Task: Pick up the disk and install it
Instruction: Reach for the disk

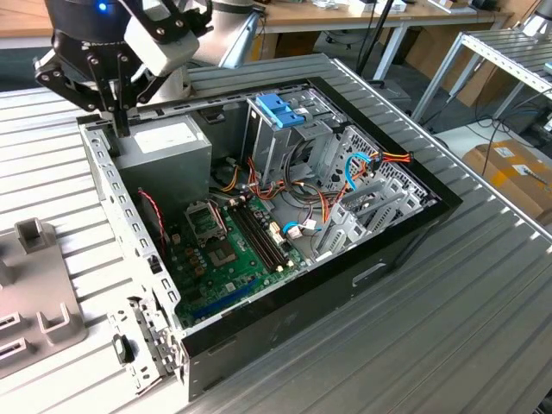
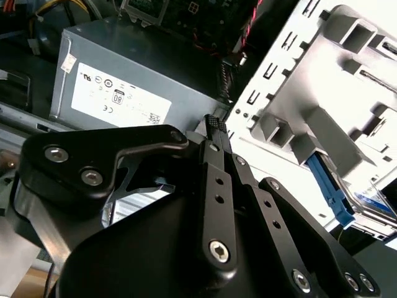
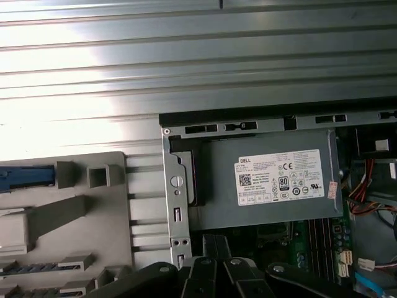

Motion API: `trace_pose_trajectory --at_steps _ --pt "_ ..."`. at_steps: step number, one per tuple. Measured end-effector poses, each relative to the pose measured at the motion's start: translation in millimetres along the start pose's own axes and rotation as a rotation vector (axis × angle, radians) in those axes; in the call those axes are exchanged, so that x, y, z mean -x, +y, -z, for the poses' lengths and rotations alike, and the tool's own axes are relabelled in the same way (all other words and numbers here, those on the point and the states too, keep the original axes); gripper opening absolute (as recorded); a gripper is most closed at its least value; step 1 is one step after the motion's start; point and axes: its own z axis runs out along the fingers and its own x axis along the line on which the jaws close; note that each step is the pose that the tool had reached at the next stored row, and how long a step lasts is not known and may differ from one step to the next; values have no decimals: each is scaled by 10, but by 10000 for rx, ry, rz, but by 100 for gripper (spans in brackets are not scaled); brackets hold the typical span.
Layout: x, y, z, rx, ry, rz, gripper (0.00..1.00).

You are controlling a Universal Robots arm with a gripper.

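Disk (image 2: 329, 186), blue-railed, in grey fixture (image 2: 322, 124) in second wrist view

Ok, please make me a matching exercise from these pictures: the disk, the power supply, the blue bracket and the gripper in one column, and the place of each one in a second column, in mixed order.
Things
1. disk
2. power supply
3. blue bracket
4. gripper

Places
A. on top of the metal drive cage inside the case
B. in the grey holder outside the case
C. over the case's edge, close to the power supply
D. in a corner of the case, next to the motherboard

Pairs: 1-B, 2-D, 3-A, 4-C.
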Motion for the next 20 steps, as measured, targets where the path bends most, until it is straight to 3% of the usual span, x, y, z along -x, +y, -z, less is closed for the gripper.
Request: trace_pose_trajectory --at_steps 16,20 --pt "-439 -34 5 0 0 1 11" --pt "-581 -44 5 0 0 0 11"
